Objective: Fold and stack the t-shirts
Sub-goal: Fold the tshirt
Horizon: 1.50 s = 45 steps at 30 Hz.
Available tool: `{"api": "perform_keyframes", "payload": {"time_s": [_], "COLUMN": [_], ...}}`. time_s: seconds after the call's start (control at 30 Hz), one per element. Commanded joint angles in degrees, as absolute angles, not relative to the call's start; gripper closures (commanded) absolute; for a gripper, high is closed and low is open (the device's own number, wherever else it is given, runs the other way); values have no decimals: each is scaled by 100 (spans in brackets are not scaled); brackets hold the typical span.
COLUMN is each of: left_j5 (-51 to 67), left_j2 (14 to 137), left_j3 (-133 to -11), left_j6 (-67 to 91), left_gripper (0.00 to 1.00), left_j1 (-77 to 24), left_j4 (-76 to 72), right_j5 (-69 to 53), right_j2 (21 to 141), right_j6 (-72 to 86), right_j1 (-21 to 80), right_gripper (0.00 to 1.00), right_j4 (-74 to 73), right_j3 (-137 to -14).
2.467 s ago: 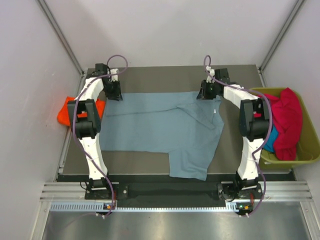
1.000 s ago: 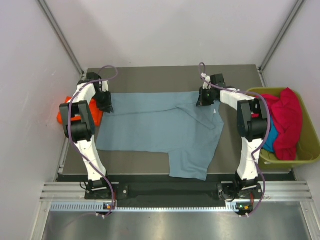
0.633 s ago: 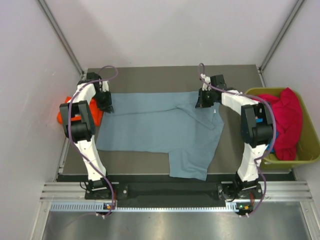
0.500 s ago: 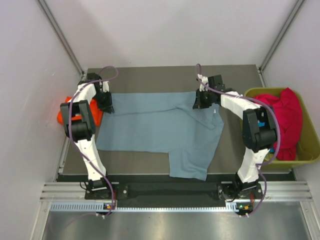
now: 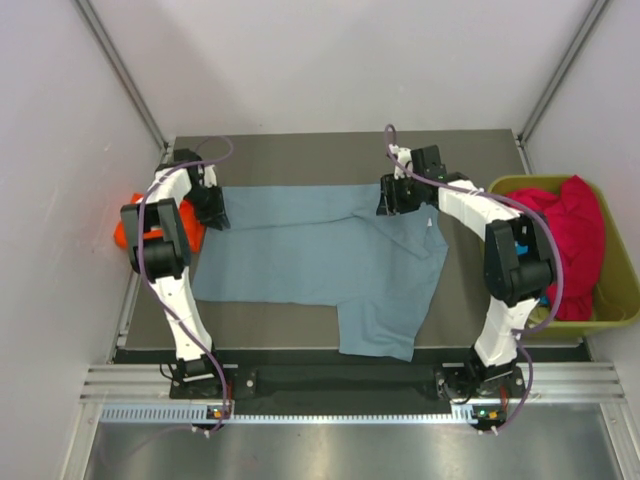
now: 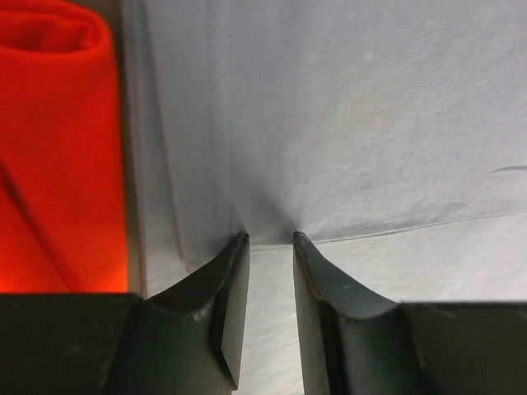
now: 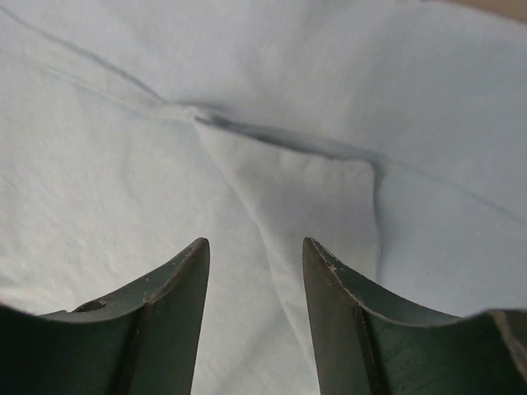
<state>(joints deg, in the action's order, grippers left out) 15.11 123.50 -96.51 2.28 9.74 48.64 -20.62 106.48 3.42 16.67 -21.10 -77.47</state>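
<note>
A dusty grey-blue t-shirt (image 5: pixel 320 250) lies spread on the table, one part hanging over the near edge. My left gripper (image 5: pixel 214 212) is at its far left corner. In the left wrist view the gripper (image 6: pixel 269 239) is part open just above the puckered cloth (image 6: pixel 346 123). My right gripper (image 5: pixel 391 198) is at the shirt's far right. In the right wrist view it (image 7: pixel 255 243) is open above a folded sleeve (image 7: pixel 288 189). The orange-red t-shirt (image 5: pixel 127 232) lies folded left of the table and shows in the left wrist view (image 6: pixel 58 148).
An olive-green bin (image 5: pixel 622 290) stands at the right and holds the crimson-pink t-shirt (image 5: pixel 575 240). A bit of teal cloth (image 5: pixel 543 297) shows beside the right arm. Grey walls close in on both sides.
My left gripper moved down and a little left at the shirt's far left corner, then stayed put. My right gripper has risen a little and opened wider.
</note>
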Motion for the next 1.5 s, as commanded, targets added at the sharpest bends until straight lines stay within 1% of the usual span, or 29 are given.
{"api": "perform_keyframes", "payload": {"time_s": [0.0, 0.2, 0.63, 0.8, 1.07, 1.13, 1.23, 1.3, 1.47], "left_j5": [1275, 1090, 1081, 1099, 967, 967, 862, 835, 765], "left_j2": [11962, 11681, 12085, 12225, 12261, 12296, 12384, 12401, 12410], "left_j3": [-9694, -9598, -9642, -9650, -9580, -9589, -9598, -9580, -9563], "left_j6": [325, 273, 299, 334, 360, 360, 387, 387, 378], "left_gripper": [67, 67, 69, 78, 78, 80, 94, 100, 100], "left_j1": [1107, 1204, 1230, 1274, 1318, 1310, 1310, 1318, 1318], "left_j4": [4931, 4852, 4887, 4878, 4860, 4860, 4851, 4852, 4852], "right_j5": [-2039, -2057, -2030, -2004, -1995, -1978, -1925, -1890, -1820], "right_j2": [10827, 11021, 11215, 11276, 11469, 11505, 11628, 11733, 11926], "right_j6": [272, 281, 316, 308, 316, 325, 334, 369, 395], "right_j1": [1574, 1521, 1521, 1521, 1521, 1521, 1520, 1503, 1450], "right_gripper": [51, 51, 52, 52, 51, 51, 51, 50, 50], "right_j4": [-1925, -1784, -1749, -1749, -1714, -1670, -1617, -1608, -1617], "right_j3": [-8165, -8165, -8341, -8341, -8525, -8552, -8613, -8692, -8868]}}
